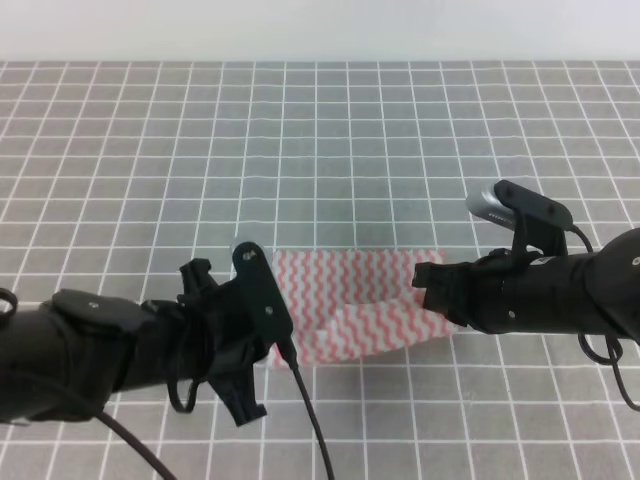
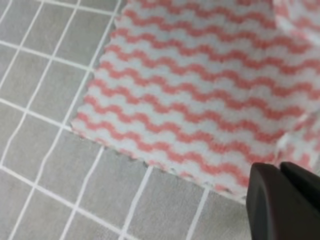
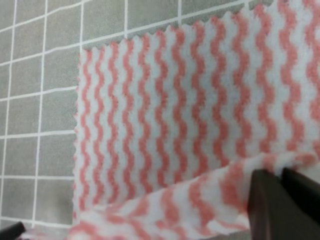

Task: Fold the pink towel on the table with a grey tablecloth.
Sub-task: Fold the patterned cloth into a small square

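Observation:
The pink towel (image 1: pixel 350 300) with wavy pink-and-white stripes lies on the table with a grey tablecloth (image 1: pixel 330 140), between my two arms. My left gripper (image 1: pixel 283 350) is at the towel's near left corner. In the left wrist view its fingers (image 2: pixel 270 200) are closed together on the towel's edge (image 2: pixel 200 100). My right gripper (image 1: pixel 428 287) is at the near right corner. In the right wrist view it (image 3: pixel 282 175) is shut on the towel's near edge (image 3: pixel 200 200), which is lifted and curls over the flat part (image 3: pixel 175 100).
The gridded grey cloth (image 1: pixel 150 150) stretches to the far edge, with a white wall (image 1: pixel 320 25) behind. A black cable (image 1: pixel 315 430) hangs from the left arm toward the front.

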You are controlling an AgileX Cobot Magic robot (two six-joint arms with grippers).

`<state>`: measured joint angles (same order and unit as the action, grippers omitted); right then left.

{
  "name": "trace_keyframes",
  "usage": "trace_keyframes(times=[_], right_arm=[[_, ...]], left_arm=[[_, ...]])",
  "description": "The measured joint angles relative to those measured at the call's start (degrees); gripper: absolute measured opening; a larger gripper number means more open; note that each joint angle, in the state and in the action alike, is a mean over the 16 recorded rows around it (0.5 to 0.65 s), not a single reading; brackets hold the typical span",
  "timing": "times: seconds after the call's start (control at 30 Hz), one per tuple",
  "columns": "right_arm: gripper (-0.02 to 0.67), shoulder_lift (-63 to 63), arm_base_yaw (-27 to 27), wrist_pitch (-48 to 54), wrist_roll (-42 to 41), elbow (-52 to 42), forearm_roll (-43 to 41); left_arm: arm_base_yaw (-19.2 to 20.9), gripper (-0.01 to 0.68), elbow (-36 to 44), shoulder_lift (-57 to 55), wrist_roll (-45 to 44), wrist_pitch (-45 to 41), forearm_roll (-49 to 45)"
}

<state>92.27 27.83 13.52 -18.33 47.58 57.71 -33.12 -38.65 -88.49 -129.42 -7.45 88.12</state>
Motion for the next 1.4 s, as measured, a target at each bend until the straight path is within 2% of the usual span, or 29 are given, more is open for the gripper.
trace_keyframes(times=[0.7,1.4], right_arm=[[-0.014,0.06,-0.13,-2.31,0.14,0.01,0.17],[-0.015,2.61,-3.9,0.15,0.19,2.05,0.19]], left_arm=[[-0.01,-0.001,-4.75,-1.57,1.89,2.88,0.06],[-0.02,-0.001,-10.11,-8.57,1.85,3.56,0.07]])
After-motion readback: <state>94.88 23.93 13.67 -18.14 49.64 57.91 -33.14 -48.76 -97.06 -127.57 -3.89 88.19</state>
